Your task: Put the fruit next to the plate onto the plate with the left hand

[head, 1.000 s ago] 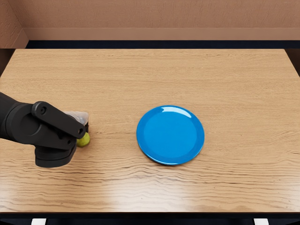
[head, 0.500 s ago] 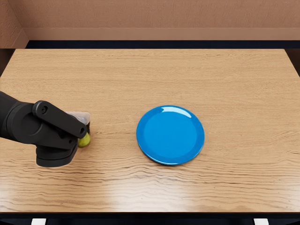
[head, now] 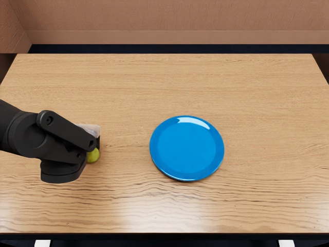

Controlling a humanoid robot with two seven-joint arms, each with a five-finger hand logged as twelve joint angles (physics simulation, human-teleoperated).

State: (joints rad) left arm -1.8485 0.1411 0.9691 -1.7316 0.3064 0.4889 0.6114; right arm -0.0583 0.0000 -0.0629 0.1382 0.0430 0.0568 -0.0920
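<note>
A light wooden table [head: 247, 82] carries a round glossy blue plate [head: 187, 147]. The black left hand [head: 66, 149] (mostly wrist from here) lies over a small yellow-green fruit [head: 93, 155] on the wood, well left of the plate; its grip cannot be told.

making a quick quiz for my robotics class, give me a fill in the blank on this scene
The plate is ____ in colour.
The yellow-green fruit, partly hidden by the left hand, is not yet on the ____.
In the picture, the fruit lies to the plate's ____.
Missing words: blue; plate; left.
</note>
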